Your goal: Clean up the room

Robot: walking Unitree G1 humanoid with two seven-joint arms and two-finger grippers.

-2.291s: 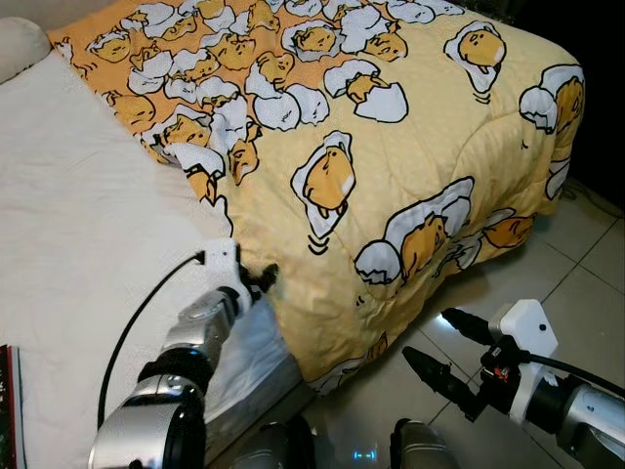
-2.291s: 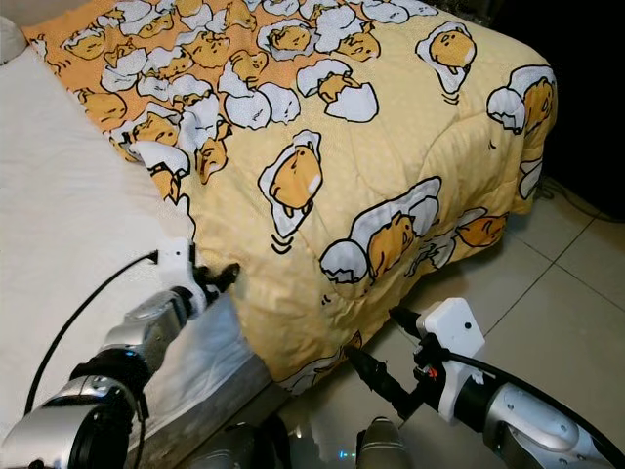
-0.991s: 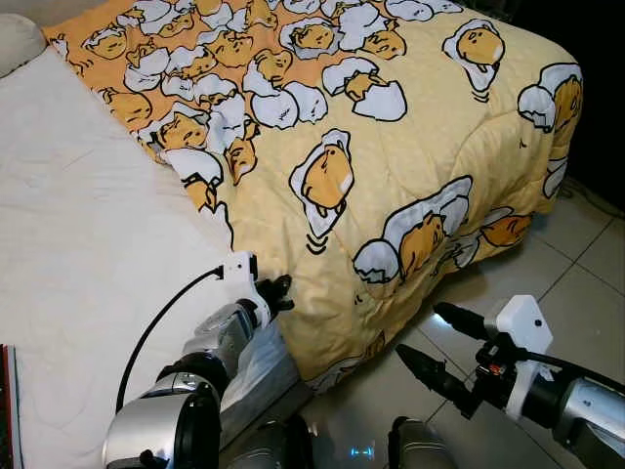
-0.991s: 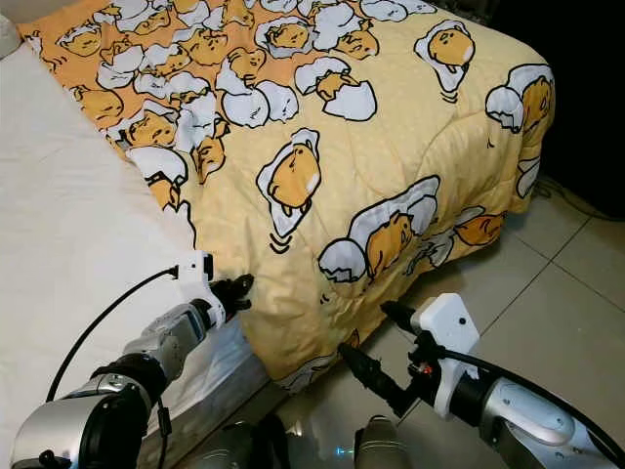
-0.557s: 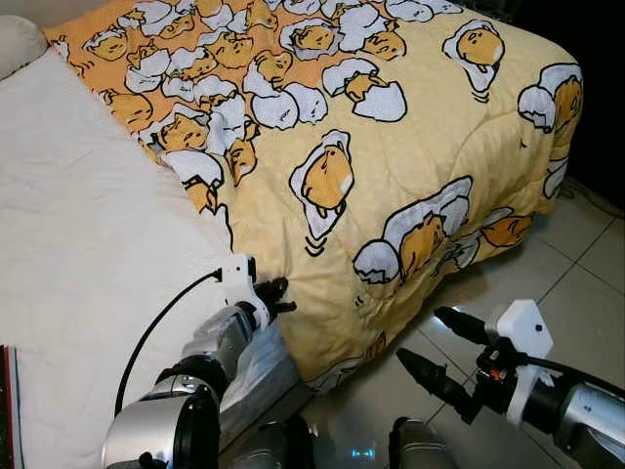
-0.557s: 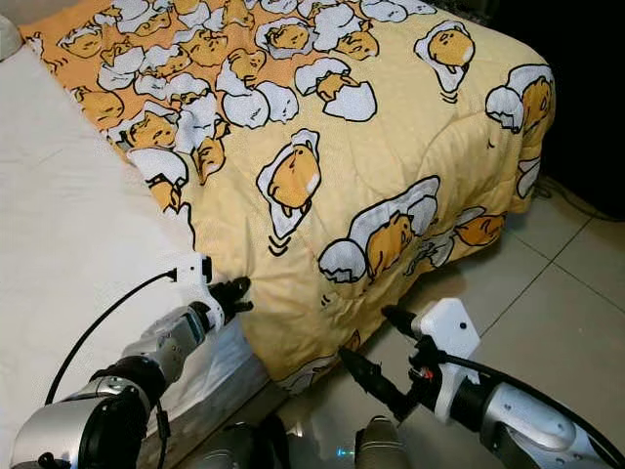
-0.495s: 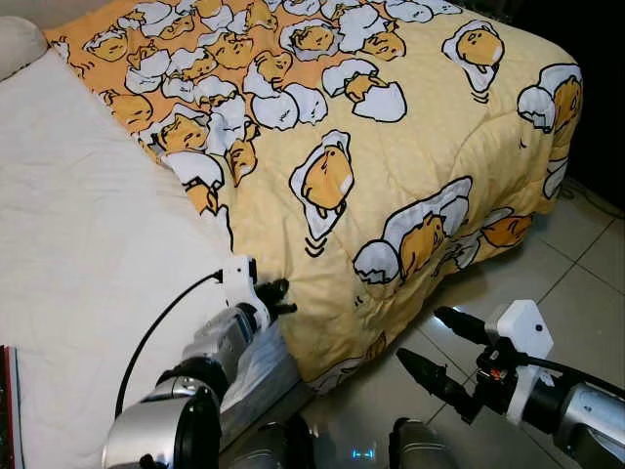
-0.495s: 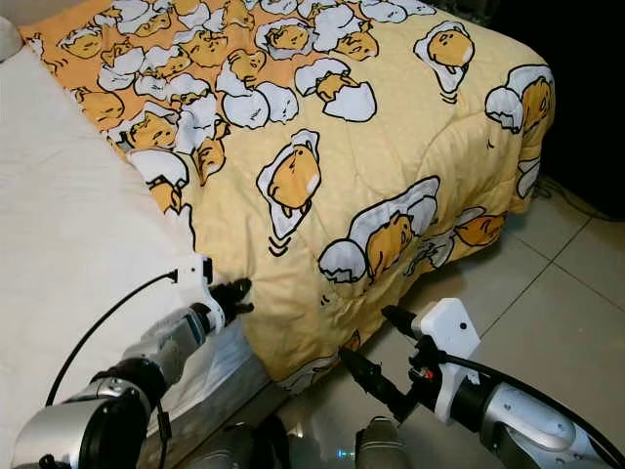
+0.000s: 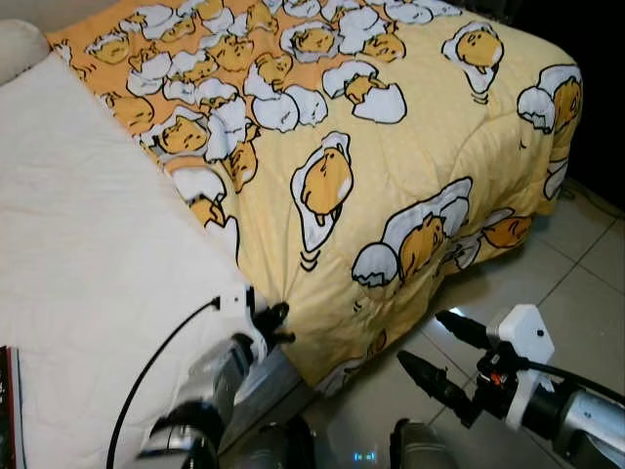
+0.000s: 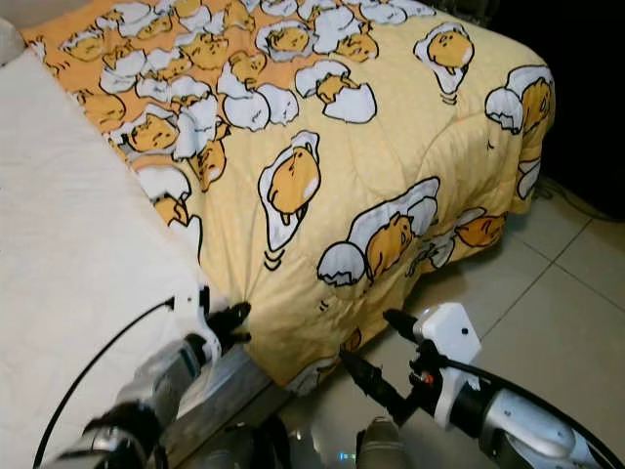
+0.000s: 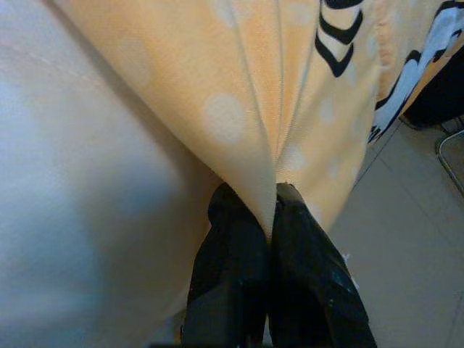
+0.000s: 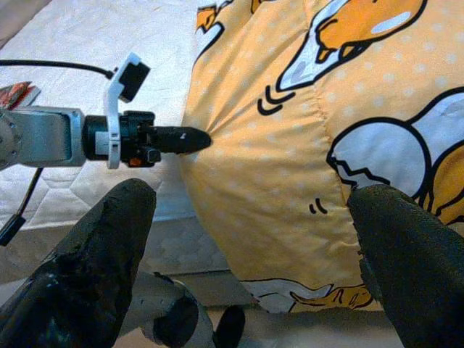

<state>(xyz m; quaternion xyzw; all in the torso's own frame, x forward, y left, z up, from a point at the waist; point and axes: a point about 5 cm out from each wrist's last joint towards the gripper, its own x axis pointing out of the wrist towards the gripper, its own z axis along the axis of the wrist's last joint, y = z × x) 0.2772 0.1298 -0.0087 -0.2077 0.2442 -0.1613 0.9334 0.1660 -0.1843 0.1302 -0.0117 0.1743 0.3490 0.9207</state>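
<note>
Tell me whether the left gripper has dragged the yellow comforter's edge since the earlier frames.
Yes. The left gripper, pinching the yellow comforter, pulled its edge toward the robot along the white mattress.

Silver arms, white wrist housings, black cable, each gripper 2 black fingers.

Glossy tiled floor (image 9: pixel 576 264) beside bed; red book (image 9: pixel 8 410) on the sheet.

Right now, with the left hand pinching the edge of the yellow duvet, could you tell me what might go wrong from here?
The left hand grips only a thin fold of the yellow duvet, so a pull could slip the fabric free. Much of the duvet hangs over the bed's side toward the tiled floor; tugging may slide it further down. The right hand hangs open low beside that overhang and could snag it.
</note>
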